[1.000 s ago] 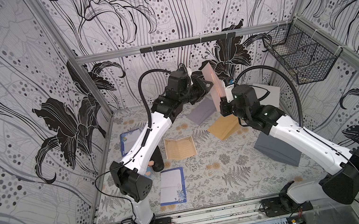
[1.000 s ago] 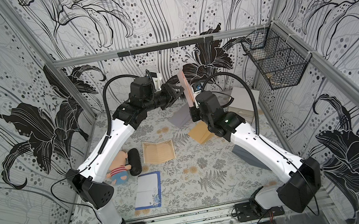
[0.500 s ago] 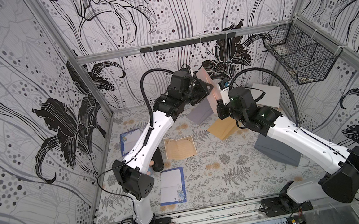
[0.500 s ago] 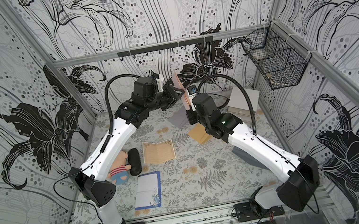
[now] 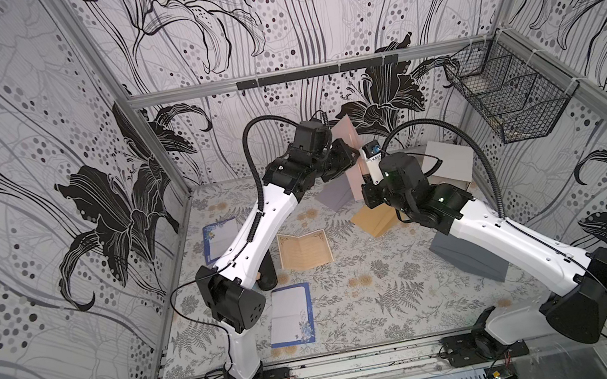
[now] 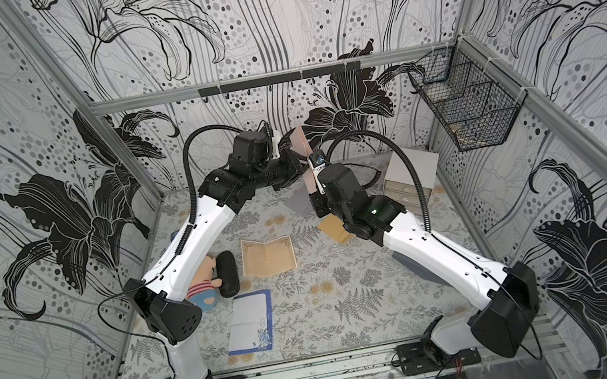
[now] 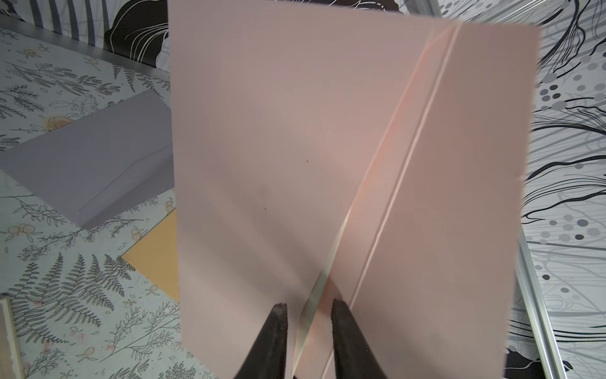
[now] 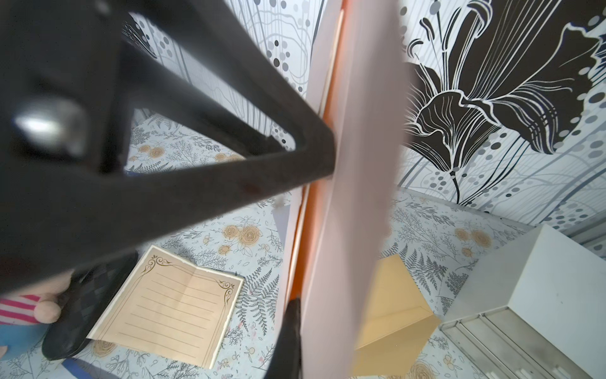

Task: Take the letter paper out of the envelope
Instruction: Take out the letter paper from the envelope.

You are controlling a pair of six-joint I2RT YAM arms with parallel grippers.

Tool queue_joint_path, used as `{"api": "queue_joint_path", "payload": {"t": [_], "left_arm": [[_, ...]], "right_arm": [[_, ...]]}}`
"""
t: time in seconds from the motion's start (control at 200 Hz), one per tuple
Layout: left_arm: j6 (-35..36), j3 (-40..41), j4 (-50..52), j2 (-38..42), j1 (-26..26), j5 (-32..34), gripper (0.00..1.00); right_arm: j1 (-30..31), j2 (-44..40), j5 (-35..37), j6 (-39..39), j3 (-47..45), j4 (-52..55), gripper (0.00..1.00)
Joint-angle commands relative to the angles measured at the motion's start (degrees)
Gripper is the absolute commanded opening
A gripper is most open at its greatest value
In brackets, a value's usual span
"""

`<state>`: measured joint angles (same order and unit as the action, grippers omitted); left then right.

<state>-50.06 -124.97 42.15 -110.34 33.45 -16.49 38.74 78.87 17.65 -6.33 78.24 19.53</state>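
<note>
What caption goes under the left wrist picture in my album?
The open left gripper straddles a thin edge of the pink envelope; a grey envelope lies on the flowery table.

Both top views look down from high in front; wrist cameras sit close against the same pink envelope (image 7: 295, 131)

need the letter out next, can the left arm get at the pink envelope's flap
Probably yes: the right gripper holds the pink envelope up in the air, and the left gripper has its open jaws astride the flap edge.
</note>
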Motion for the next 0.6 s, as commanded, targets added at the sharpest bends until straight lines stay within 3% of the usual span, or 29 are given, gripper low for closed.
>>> {"api": "queue_joint_path", "payload": {"t": [0.0, 0.596], "left_arm": [[2.81, -1.60, 1.79, -0.55, 0.39, 1.61, 0.26], [3.72, -1.18, 2.74, 0.74, 0.38, 2.43, 0.08]], "right_arm": [[0.69, -0.12, 1.07, 1.04, 0.77, 0.16, 0.00], [1.31, -0.91, 2.03, -0.71, 0.12, 1.58, 0.00]]}}
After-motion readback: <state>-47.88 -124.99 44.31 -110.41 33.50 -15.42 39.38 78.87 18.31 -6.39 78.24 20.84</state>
